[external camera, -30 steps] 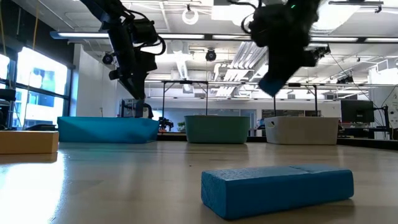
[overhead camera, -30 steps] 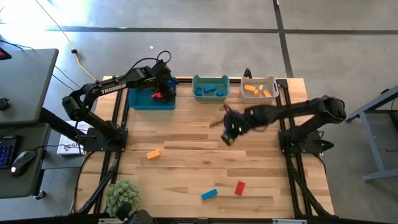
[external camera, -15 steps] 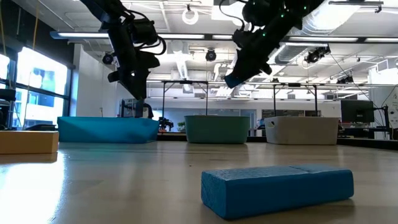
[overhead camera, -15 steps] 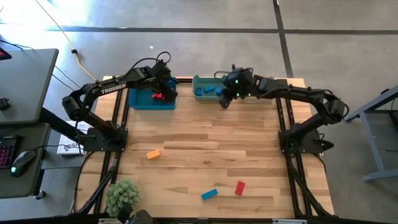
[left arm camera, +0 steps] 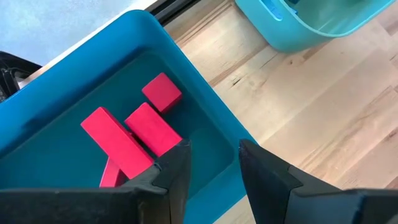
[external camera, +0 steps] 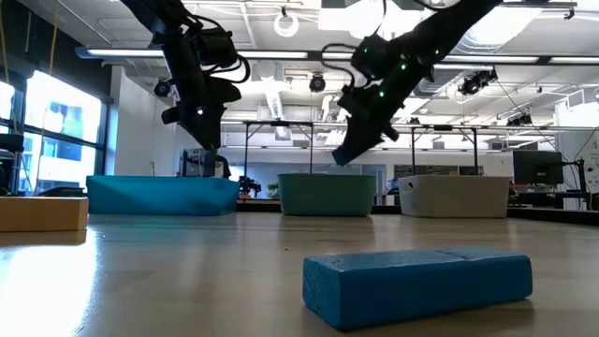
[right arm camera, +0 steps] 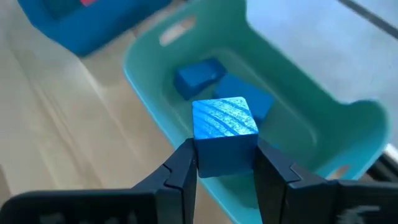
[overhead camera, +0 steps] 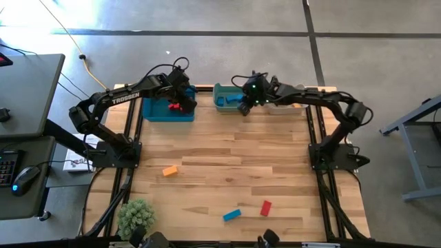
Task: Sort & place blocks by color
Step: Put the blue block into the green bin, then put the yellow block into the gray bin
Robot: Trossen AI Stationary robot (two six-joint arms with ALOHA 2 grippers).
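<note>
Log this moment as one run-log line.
right gripper: shut on blue cube, over teal bin | left gripper: open, empty, over blue bin with red blocks | table: three blocks unsorted

Floor: grey concrete (overhead camera: pixel 207 48) lay around the table, crossed by dark seam lines.
Table: a pale wood-plank top (overhead camera: pixel 227 172) stood at the centre of the room.
Left side: a grey desk (overhead camera: pixel 27 89) held a keyboard (overhead camera: pixel 5 169) and a mouse (overhead camera: pixel 26 177).
Cable: a yellow cord (overhead camera: pixel 84 65) trailed across the floor.
Plant: a small green plant (overhead camera: pixel 136 216) sat at the table's near corner.
Windows: bright panes (external camera: pixel 51 131) glowed on the left wall.
Ceiling: exposed ducts and strip lights (external camera: pixel 281 56) ran overhead.
Background: metal-framed tables (external camera: pixel 281 140) stood farther back.
</note>
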